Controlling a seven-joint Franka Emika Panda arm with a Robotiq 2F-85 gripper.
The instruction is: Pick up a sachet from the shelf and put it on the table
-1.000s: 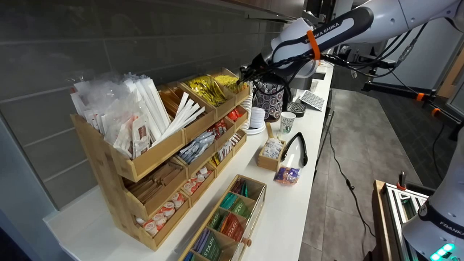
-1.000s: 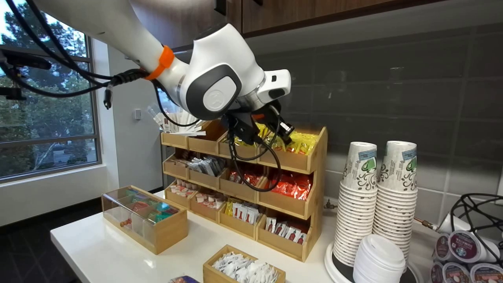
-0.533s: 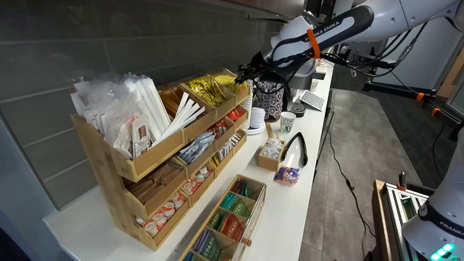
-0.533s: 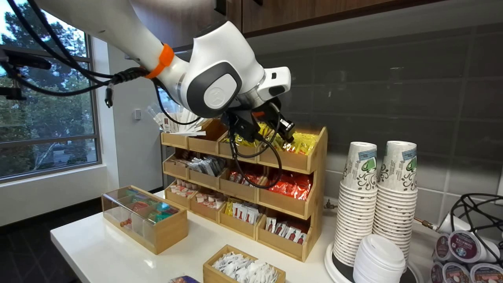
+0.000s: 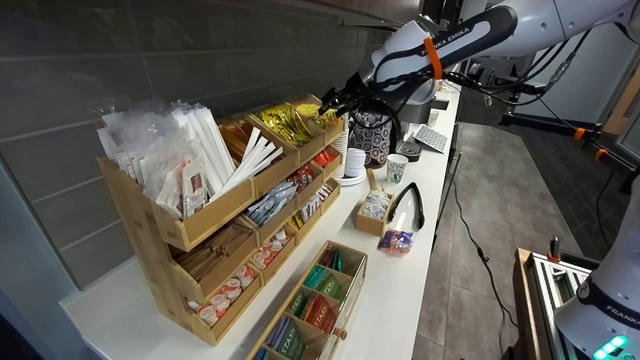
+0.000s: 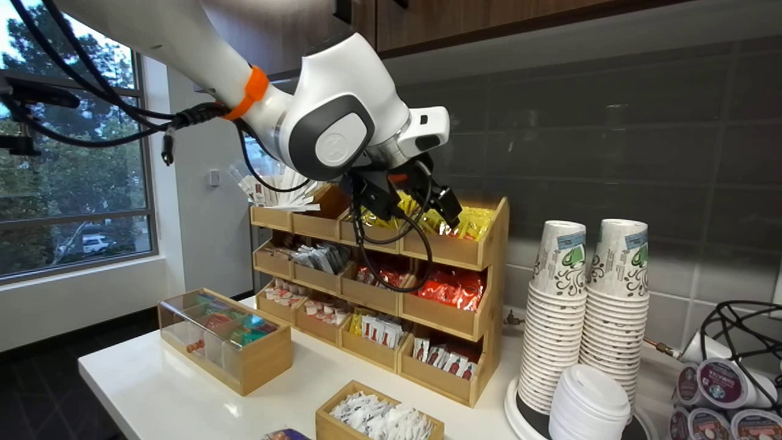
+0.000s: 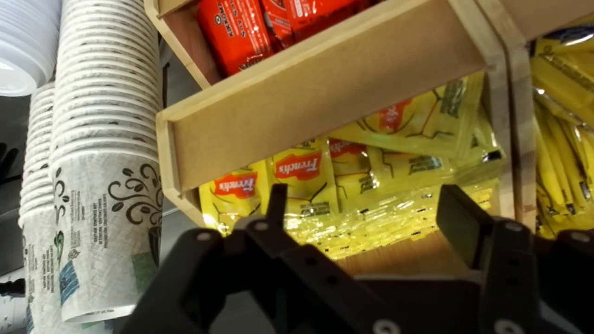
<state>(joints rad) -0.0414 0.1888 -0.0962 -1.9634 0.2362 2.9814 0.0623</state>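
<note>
Sachets [image 7: 298, 168] (yellow, some marked French's) lie piled in a top-tier bin [image 7: 320, 95] of the shelf [image 6: 440, 316], wrist-view centre; gripper [image 7: 363, 204] at lower centre, fingers [image 7: 461, 226] spread apart.

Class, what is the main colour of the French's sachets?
Yellow; the sachets show best in the wrist view.

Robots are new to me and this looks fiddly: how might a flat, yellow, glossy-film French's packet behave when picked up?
The flat, yellow, glossy-film French's packet looks thin, so probably light and floppy. Its shiny surface may slip. Packed closely among lookalikes, it might drag one along.
</note>
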